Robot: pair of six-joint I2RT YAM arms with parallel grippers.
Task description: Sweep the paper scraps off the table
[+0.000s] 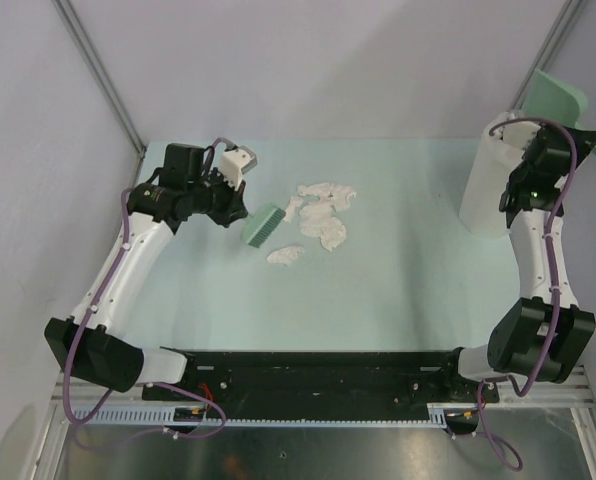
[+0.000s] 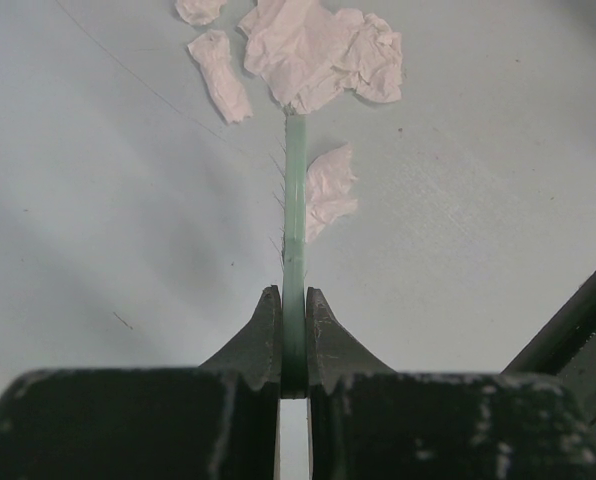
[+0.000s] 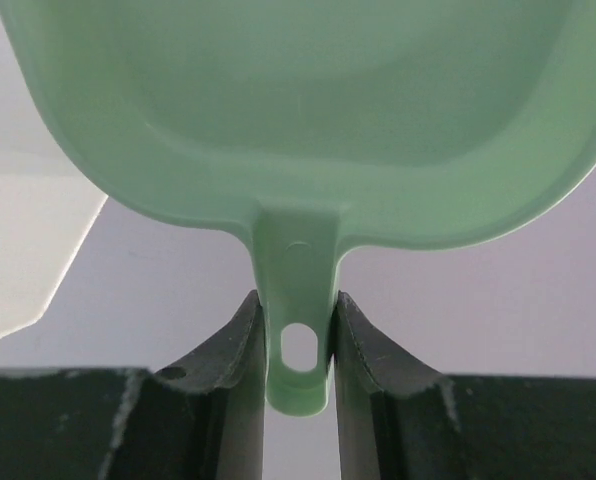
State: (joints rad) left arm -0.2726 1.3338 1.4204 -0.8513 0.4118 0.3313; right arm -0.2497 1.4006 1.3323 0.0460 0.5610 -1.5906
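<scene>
Several crumpled white paper scraps (image 1: 321, 212) lie in a loose cluster on the pale mint-green table (image 1: 398, 290), left of centre. They also show in the left wrist view (image 2: 318, 50), just beyond the brush tip. My left gripper (image 1: 240, 205) is shut on a small green brush (image 1: 261, 225), seen edge-on in the left wrist view (image 2: 294, 230), with one scrap (image 2: 330, 190) beside it. My right gripper (image 1: 543, 150) is shut on the handle of a green dustpan (image 3: 298, 110), held high at the far right above the white bin.
A tall white faceted bin (image 1: 488, 185) stands at the table's far right, under the dustpan (image 1: 558, 100). Grey walls close the back and sides. A black rail (image 1: 318, 365) runs along the near edge.
</scene>
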